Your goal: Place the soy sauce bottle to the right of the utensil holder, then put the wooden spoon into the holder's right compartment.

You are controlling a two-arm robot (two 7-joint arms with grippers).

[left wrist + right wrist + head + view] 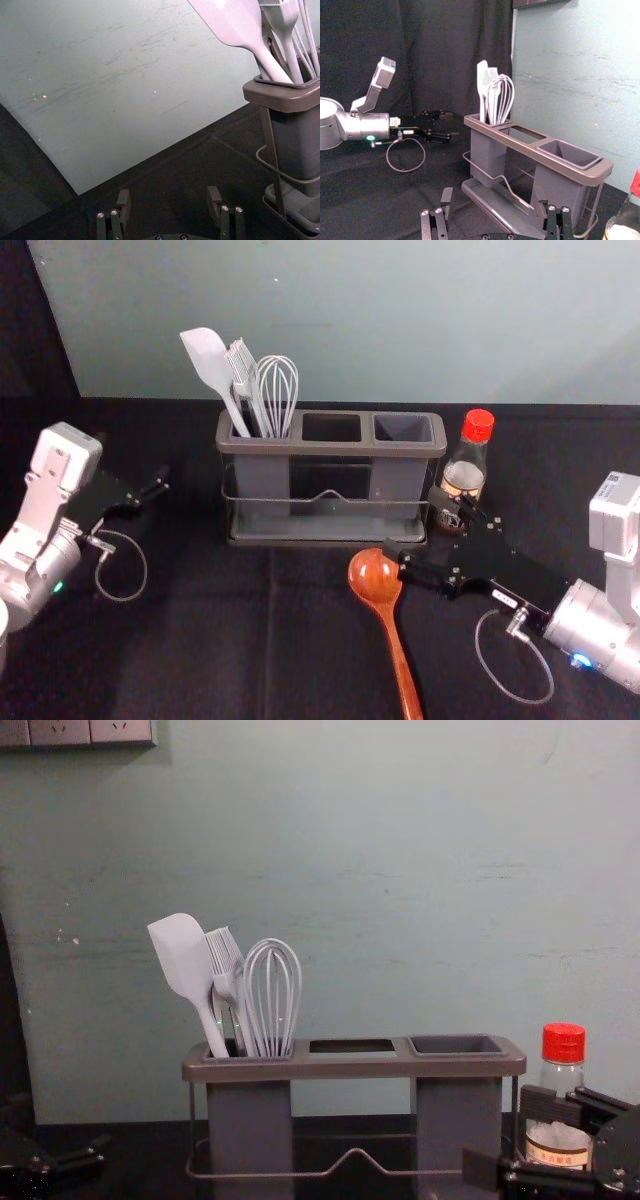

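The soy sauce bottle (464,477) stands upright just right of the utensil holder (330,448), its red cap (563,1043) up. My right gripper (416,524) is open with nothing between its fingers, near the holder's front right corner; one finger passes in front of the bottle's lower part. The wooden spoon (376,578) lies on the table, bowl toward the holder, beside the other fingertip. In the right wrist view my right gripper (495,201) spans the space before the holder's right compartment (569,153). Open and idle, my left gripper (152,488) stays left of the holder; left wrist view, gripper (169,196).
A white spatula (208,360), a brush (243,370) and a whisk (277,390) stand in the holder's left compartment. The black-covered table (210,640) ends at a pale wall (380,320) behind the holder.
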